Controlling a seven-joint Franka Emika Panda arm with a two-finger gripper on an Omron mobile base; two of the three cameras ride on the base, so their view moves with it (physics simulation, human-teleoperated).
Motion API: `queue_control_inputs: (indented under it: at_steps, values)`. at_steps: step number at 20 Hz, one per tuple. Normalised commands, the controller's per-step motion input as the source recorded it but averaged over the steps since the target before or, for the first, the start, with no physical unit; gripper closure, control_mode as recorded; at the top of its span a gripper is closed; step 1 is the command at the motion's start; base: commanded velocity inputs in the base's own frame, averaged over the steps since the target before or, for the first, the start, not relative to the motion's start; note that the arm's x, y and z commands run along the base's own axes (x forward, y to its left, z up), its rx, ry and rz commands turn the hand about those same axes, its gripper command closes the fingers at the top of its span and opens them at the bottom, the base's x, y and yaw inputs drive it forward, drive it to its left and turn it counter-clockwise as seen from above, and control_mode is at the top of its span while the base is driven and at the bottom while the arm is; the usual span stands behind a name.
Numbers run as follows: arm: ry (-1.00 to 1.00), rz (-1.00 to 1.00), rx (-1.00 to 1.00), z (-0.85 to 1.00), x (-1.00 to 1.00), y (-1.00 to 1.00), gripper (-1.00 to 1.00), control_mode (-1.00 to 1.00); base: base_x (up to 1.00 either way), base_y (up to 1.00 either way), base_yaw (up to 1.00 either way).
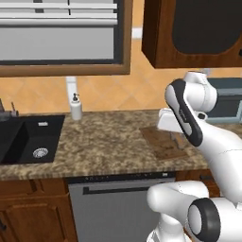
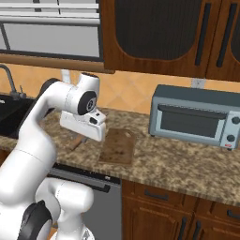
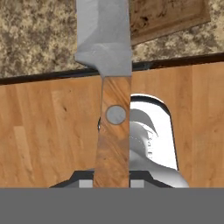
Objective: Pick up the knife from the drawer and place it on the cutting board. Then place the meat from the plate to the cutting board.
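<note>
**Knife in the gripper, on its way to the cutting board**

The knife [image 3: 109, 87] is held by its tan wooden handle in the gripper [image 3: 111, 183], whose 2 dark tips close in on the handle's lower end in the hand view. The grey blade runs up and away from the hand, and its far part crosses over a corner of the cutting board [image 3: 166, 17], seen beyond the dark edge of the granite tabletop [image 3: 35, 35]. Lower in that view lies a wood-plank floor.

From the right base view the gripper [image 2: 91, 133] hangs near the front edge of the tabletop [image 2: 187, 164], just beside the left side of the cutting board [image 2: 117, 147], which lies flat with a toaster oven [image 2: 194, 117] to its right. The left base view shows the same board [image 1: 163, 142] partly behind the arm, and a black sink [image 1: 28, 139] and a soap dispenser [image 1: 75, 106] well to the left.

Judging from this, step 1 is in hand: the knife is out of the drawer and being carried, not yet laid down. The next move calls for bringing the hand further over the board, lowering until the knife lies flat on the wood, then opening the gripper. The meat would follow after that. A risk is releasing too early, with the handle overhanging the tabletop edge.
</note>
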Motion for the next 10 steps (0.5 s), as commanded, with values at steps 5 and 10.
queue_control_inputs:
  at_steps: [5, 10]
  values:
    - [0.0, 0.0, 0.0, 0.0, 0.0, 0.0, 1.0, 1.0, 0.31, -0.27, 0.0]
    - [0.0, 0.0, 0.0, -0.2, 0.4, -0.03, 1.0, -1.0, 0.0, 0.0, 0.0]
